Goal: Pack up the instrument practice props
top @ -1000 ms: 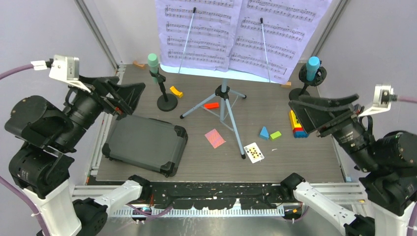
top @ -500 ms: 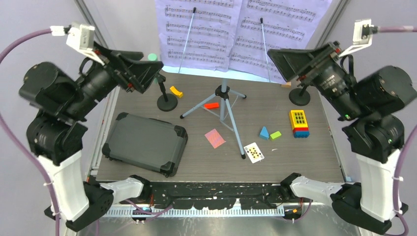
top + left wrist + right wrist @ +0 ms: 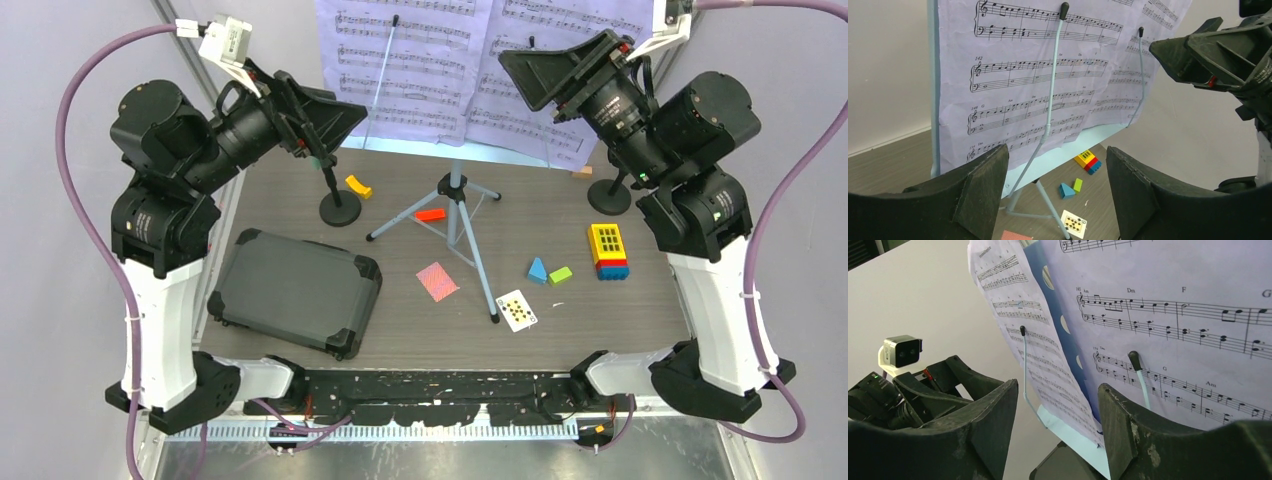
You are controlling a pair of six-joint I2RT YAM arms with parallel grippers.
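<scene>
left claw [image 3: 1057, 162] and right claw [image 3: 1058, 387] flank music rack [image 3: 470, 152], jaws apart, empty. lilac pages [image 3: 420, 70] hang upright ahead of both; left claw nearer left page, right claw nearer right page.

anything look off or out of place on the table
Nothing is spilled or broken. Small blocks, a face-up card and a face-down card lie scattered around the tripod legs, and the closed case sits skewed to the table edge.
</scene>
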